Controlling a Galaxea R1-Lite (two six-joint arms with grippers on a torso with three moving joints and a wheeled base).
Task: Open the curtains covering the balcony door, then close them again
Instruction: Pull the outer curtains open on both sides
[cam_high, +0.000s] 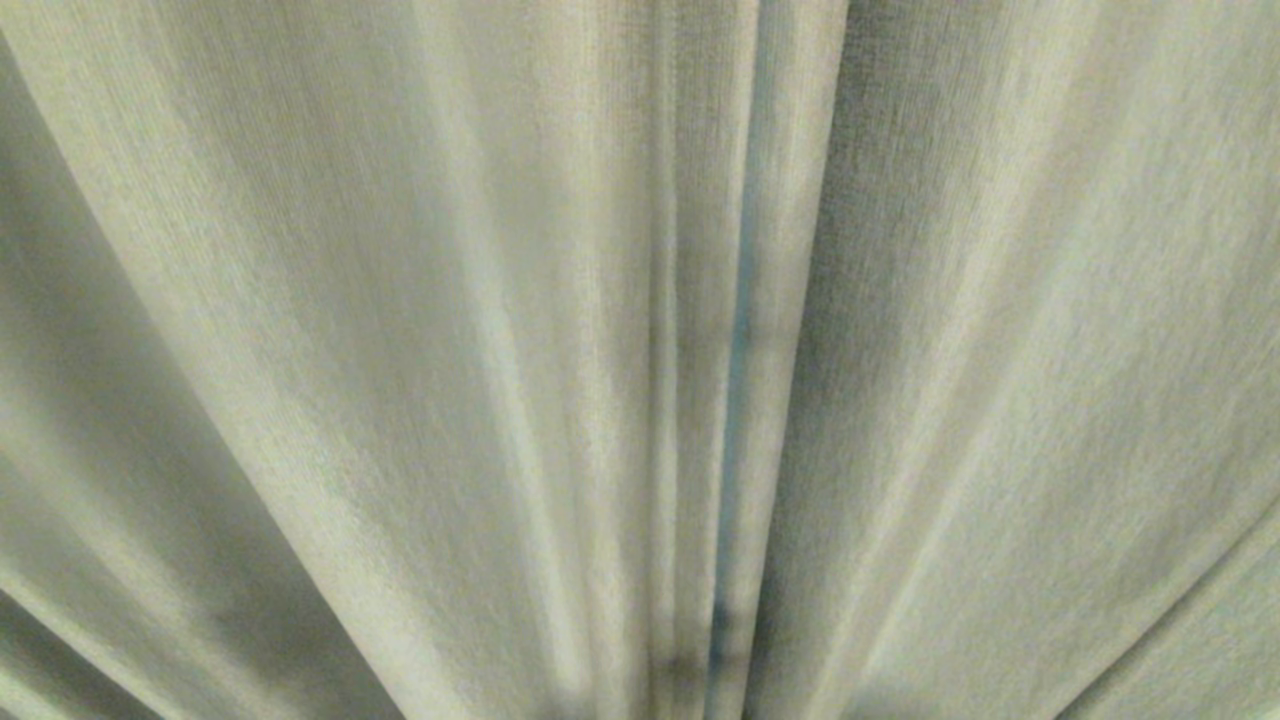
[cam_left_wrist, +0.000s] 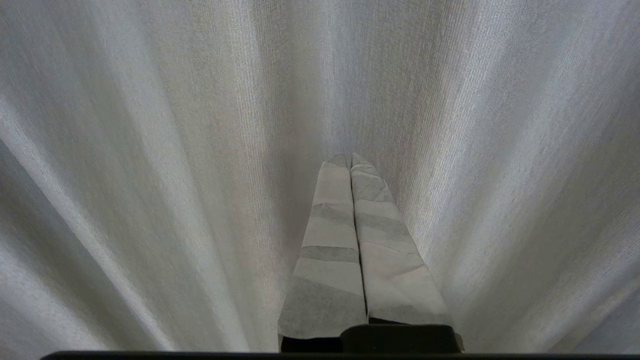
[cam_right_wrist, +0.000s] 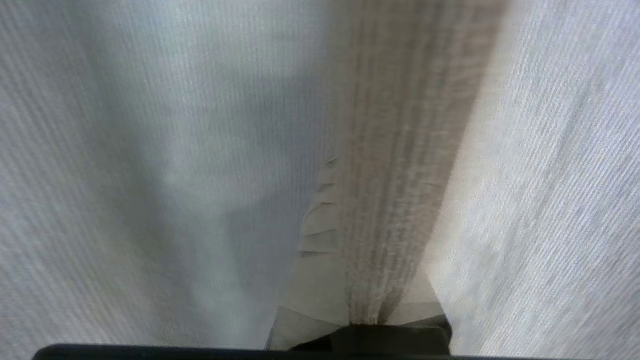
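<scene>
Right in front of the robot, the curtains (cam_high: 420, 360) fill the head view edge to edge, two beige-grey panels meeting at a narrow bluish slit (cam_high: 738, 340) just right of centre; the balcony door behind them cannot be seen. In the right wrist view the right gripper (cam_right_wrist: 370, 235) has its taped fingers (cam_right_wrist: 315, 235) pinched on a folded edge of the heavy fabric, which runs up between them. The left gripper (cam_left_wrist: 351, 165) has its fingers pressed together on nothing, its tip close against the cloth. To open well, I judge the right arm should draw the pinched edge sideways, level and steady, so the pleats gather along the rail; a downward tug or too shallow a bite might let the fold slip free
</scene>
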